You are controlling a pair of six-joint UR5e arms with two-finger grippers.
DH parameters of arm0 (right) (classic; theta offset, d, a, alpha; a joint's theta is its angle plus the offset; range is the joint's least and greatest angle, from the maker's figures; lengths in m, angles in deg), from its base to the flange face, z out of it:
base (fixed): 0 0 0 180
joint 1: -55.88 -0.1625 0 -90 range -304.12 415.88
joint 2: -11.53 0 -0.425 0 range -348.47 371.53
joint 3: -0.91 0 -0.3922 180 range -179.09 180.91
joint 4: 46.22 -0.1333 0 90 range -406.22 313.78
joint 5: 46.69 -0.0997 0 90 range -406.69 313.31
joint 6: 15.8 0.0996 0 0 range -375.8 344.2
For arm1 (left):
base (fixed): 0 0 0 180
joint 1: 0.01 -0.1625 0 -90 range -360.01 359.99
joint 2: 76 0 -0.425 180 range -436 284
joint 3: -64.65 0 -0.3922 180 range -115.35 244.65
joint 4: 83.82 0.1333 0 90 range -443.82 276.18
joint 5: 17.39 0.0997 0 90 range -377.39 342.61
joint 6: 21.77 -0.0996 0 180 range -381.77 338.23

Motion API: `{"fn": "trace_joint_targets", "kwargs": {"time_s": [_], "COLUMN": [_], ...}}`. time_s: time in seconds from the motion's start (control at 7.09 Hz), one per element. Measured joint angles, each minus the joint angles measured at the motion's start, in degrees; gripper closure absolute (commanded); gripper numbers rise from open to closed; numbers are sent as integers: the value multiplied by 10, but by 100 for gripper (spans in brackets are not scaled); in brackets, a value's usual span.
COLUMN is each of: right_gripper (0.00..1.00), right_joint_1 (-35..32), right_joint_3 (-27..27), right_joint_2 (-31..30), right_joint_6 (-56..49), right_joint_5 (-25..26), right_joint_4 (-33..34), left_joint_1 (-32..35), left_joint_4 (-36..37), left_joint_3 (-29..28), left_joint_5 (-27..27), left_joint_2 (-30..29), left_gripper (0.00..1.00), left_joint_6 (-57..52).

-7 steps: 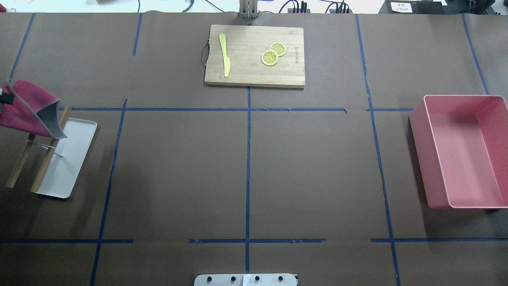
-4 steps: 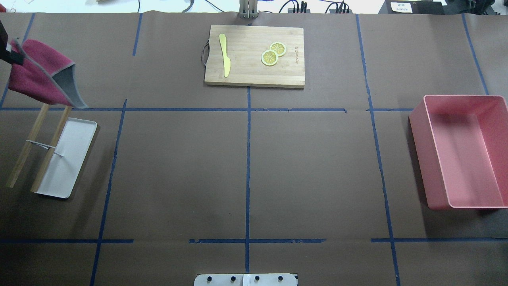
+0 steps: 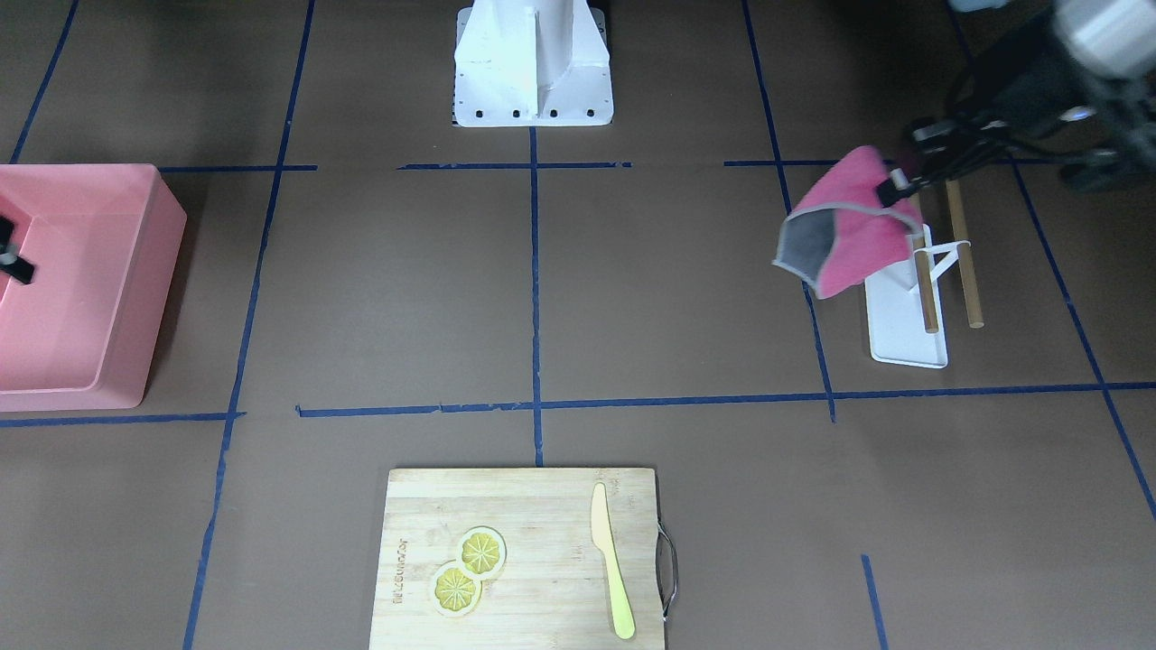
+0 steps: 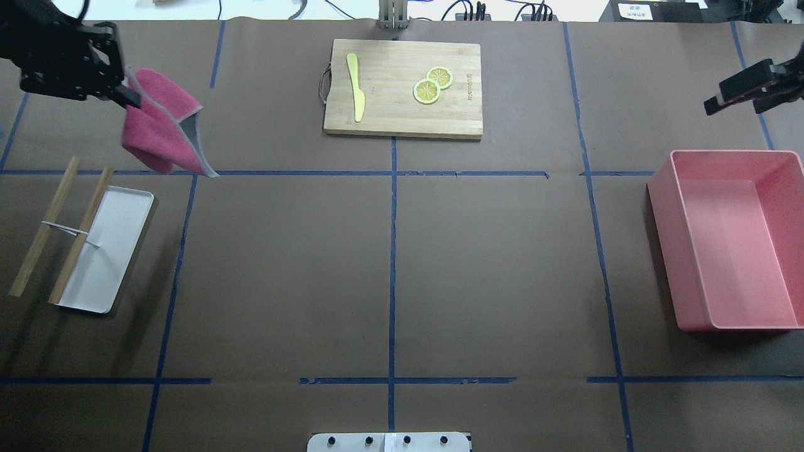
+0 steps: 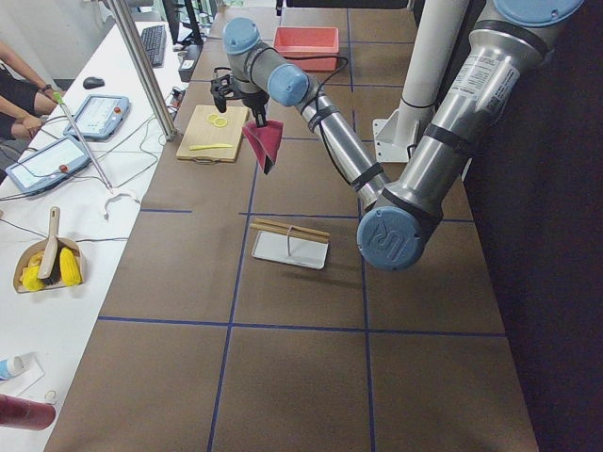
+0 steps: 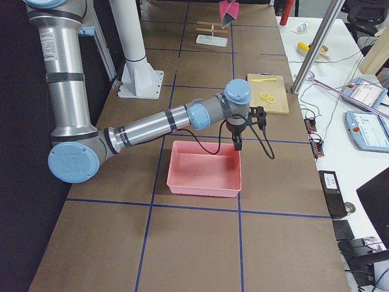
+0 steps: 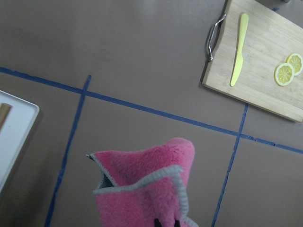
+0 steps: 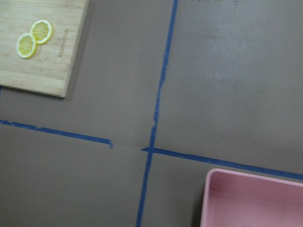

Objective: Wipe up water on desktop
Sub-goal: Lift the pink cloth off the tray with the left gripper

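Seen from overhead: dark-brown table [image 4: 282,270], gridded with thin blue tape [image 4: 392,251], filling the view from edge to edge. At about 10 o'clock above it, a pink cloth [image 4: 160,135] with grey trim and a grey underside, hanging folded in the air, clear of the surface (plainest in the side view from the robot's left end). Pinched at its upper corner by the left fingers [image 4: 129,95], clenched on the fabric, black wrist entering from the 10 o'clock corner. Below the cloth, at 9 o'clock, a white tray [image 4: 116,251] lying flat on the table, bearing a stand with two wooden rails [image 4: 83,229], apart from the cloth. At 12 o'clock, a bamboo cutting board [image 4: 402,113] carrying a yellow knife [image 4: 356,88] on its 9 o'clock side and two overlapping lemon slices [image 4: 432,86] towards its 3 o'clock side. At 3 o'clock, a pink bin [image 4: 675,251], open-topped, resting on the table. Right fingers [image 4: 713,105] at 2 o'clock, up in the air near the bin's far edge; wide open, holding nothing. At 6 o'clock, the robot's white base plate [image 4: 389,442].
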Motion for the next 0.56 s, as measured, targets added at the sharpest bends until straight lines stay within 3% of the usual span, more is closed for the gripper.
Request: {"fn": "trace_joint_targets", "kwargs": {"time_s": [0.28, 0.56], "right_gripper": [0, 0], "right_joint_1": [83, 184], "right_joint_3": [48, 63], "right_joint_2": [45, 57], "right_joint_6": [92, 142], "right_joint_5": [63, 165], "right_joint_4": [-30, -139], "left_joint_1": [-77, -102], "left_joint_4": [-158, -290], "left_joint_3": [-18, -43], "left_joint_5": [93, 113], "left_joint_2": [-1, -6], "left_gripper": [100, 100], "left_joint_6": [147, 206]}}
